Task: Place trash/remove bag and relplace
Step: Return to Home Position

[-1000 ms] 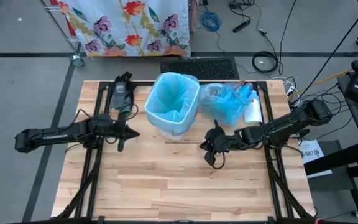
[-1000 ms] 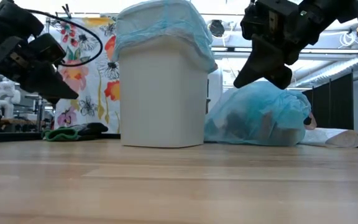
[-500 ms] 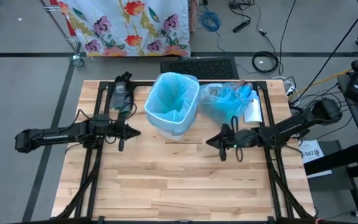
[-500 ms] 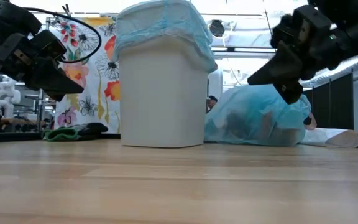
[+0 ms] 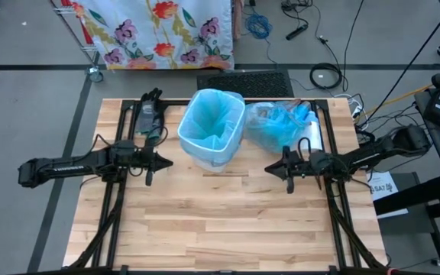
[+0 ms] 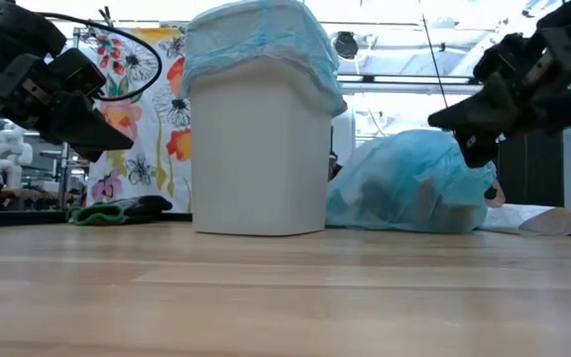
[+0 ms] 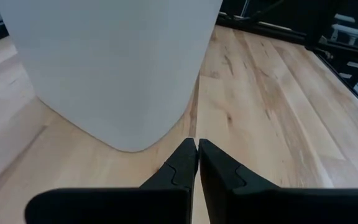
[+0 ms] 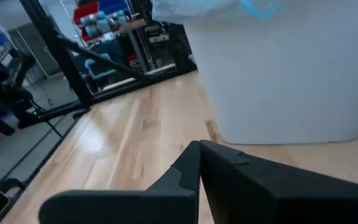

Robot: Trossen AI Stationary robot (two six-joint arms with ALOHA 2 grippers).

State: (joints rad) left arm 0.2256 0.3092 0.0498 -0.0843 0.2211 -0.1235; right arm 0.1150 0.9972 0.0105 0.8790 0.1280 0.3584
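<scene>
A white bin (image 5: 211, 130) lined with a light-blue bag stands on its base at the far middle of the table; it shows as a white wall in the left wrist view (image 7: 110, 62) and the right wrist view (image 8: 291, 74). A filled, bunched light-blue bag (image 5: 279, 124) lies on the table to the bin's right, dark wads showing through its film (image 6: 414, 188). My left gripper (image 5: 169, 162) hovers shut just left of the bin, above the table (image 6: 117, 139). My right gripper (image 5: 269, 169) hovers shut near the filled bag, empty. No loose trash shows.
A white roll (image 5: 310, 136) lies right of the filled bag. A dark green glove-like item (image 5: 148, 114) lies at the far left of the table. Bare wood (image 5: 220, 221) spans the near half. A floral cloth (image 5: 159, 30) hangs beyond the far edge.
My right gripper has drawn back toward the table's right edge, away from the bin, and levelled out from a downward tilt; its fingers stay shut. The left arm, bin and filled bag have kept still.
</scene>
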